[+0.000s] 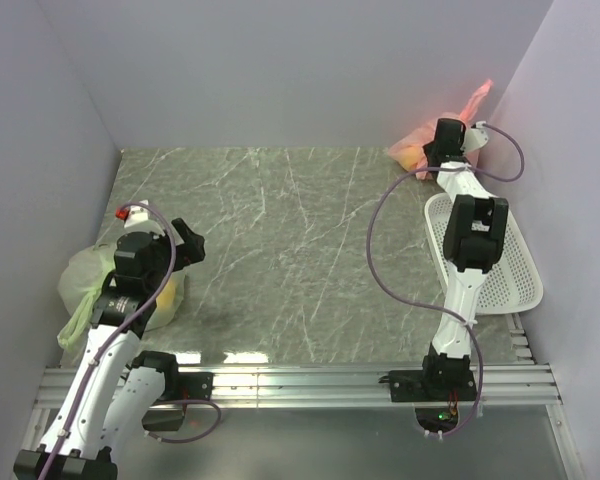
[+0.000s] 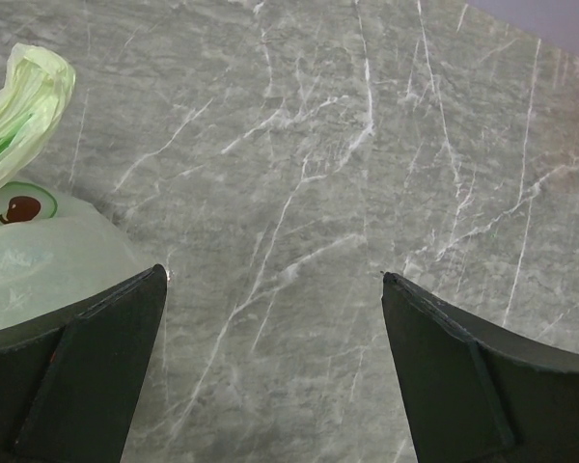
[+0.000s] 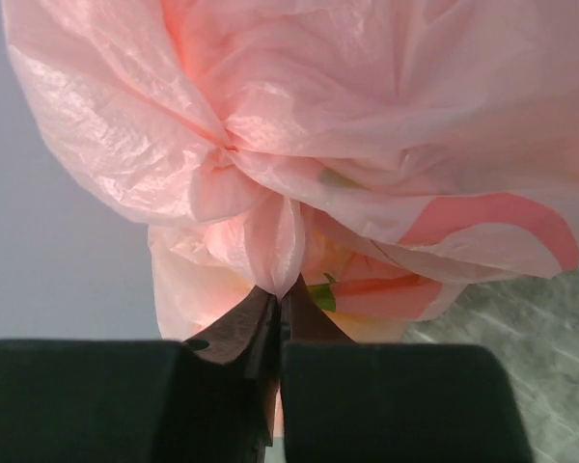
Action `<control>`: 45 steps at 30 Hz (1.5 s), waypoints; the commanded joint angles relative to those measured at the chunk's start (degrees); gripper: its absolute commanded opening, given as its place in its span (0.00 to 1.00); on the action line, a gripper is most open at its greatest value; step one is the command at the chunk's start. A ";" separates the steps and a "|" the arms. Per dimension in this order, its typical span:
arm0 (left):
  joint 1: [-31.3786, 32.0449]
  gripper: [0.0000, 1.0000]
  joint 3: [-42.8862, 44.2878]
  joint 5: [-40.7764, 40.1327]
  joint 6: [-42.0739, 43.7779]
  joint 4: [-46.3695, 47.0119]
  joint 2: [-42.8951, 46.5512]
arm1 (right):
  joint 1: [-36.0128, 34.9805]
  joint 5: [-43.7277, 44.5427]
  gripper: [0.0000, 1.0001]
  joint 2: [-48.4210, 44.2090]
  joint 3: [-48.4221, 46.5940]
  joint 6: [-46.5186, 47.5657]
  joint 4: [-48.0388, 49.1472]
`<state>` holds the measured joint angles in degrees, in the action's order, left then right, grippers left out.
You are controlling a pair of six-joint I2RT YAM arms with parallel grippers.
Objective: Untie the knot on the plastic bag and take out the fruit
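Top external view: right arm stretched to the worktop's (image 1: 300,230) far right corner, right pincer (image 1: 442,150) at the plastic bag (image 1: 412,152), the knot (image 1: 477,100) pointing up against the wall, a white perforated tray (image 1: 510,270) just nearer. Left pincer (image 1: 188,240) hovers beside a pale green bag (image 1: 90,275) at the left edge.

Left wrist view: left pincer (image 2: 275,280) jaws wide apart above bare marble, the pale green bag (image 2: 29,96) off to the left.

Right wrist view: right pincer (image 3: 280,294) clamped together on a fold of the plastic bag (image 3: 386,106), just below where its creases gather.
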<state>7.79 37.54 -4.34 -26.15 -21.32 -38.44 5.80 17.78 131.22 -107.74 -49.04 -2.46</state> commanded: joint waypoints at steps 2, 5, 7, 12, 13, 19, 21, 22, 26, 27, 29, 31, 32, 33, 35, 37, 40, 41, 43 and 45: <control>-0.23 0.99 -0.10 1.87 1.02 2.60 1.52 | -1.93 -4.85 0.00 -8.51 4.55 6.30 5.45; -0.15 0.99 -0.54 2.67 0.75 3.04 2.92 | -4.48 -6.35 0.00 -13.26 7.44 12.01 3.44; -0.15 0.99 -0.63 3.11 0.40 3.30 3.80 | -7.45 -6.44 0.00 -17.63 9.73 14.40 2.99; 0.03 0.99 -0.98 3.81 0.14 3.66 5.04 | -13.88 -8.02 0.00 -26.35 17.29 19.59 0.62; 0.20 0.99 -0.89 3.81 0.05 3.39 4.86 | -16.24 -8.02 0.00 -28.63 18.17 20.29 -0.87; 1.17 0.99 -1.24 7.76 -1.88 4.27 2.67 | -25.91 -10.75 0.00 -38.55 30.11 19.69 -0.64; 1.78 0.99 -1.42 10.66 -2.85 5.32 1.52 | -31.27 -9.27 0.00 -41.38 38.37 17.32 1.57; 2.14 0.99 -1.33 11.10 -3.90 5.59 1.26 | -32.86 -9.34 0.00 -43.48 41.01 15.05 4.28; 2.49 0.99 0.69 13.65 -6.36 5.94 -1.02 | -42.26 -9.70 0.12 -46.49 51.48 12.04 8.44; 2.49 0.99 0.95 15.13 -7.32 6.46 -1.46 | -45.24 -9.78 0.23 -46.67 51.93 12.03 8.09; 2.67 0.99 1.31 16.46 -8.21 7.34 -2.60 | -47.80 -11.10 0.56 -47.19 51.15 13.26 5.55; 3.02 0.99 1.66 19.18 -9.79 8.48 -3.92 | -50.17 -11.01 0.69 -48.86 50.09 15.36 2.91; 3.45 0.99 2.18 19.89 -10.40 8.92 -5.41 | -50.62 -10.49 0.74 -49.73 49.30 16.07 1.77; 3.89 0.99 2.45 21.03 -11.63 9.28 -6.20 | -50.89 -10.83 0.75 -51.74 49.21 17.03 1.41; 6.52 0.98 3.06 21.13 -12.78 10.86 -8.66 | -50.72 -10.23 0.77 -54.13 48.60 20.37 0.27; 11.00 0.97 3.42 19.73 -14.19 12.26 -10.51 | -50.63 -9.43 0.76 -57.38 47.98 26.40 -0.87; 16.96 0.95 3.94 18.23 -15.24 17.00 -15.25 | -48.97 -9.26 0.74 -61.07 50.16 36.16 0.95; 18.21 0.93 4.47 17.96 -15.51 20.15 -18.05 | -46.52 -9.60 0.73 -61.86 50.96 37.16 1.40; 21.55 0.90 5.52 16.65 -15.68 22.62 -21.05 | -41.95 -16.61 0.72 -63.10 52.71 36.74 2.10; 24.53 0.90 8.42 13.14 -14.38 23.87 -25.80 | -35.79 -22.93 0.71 -63.37 54.65 34.89 2.63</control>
<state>29.32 41.19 12.40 -40.25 -5.19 -60.58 -36.73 2.52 68.38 -56.16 -17.04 -0.99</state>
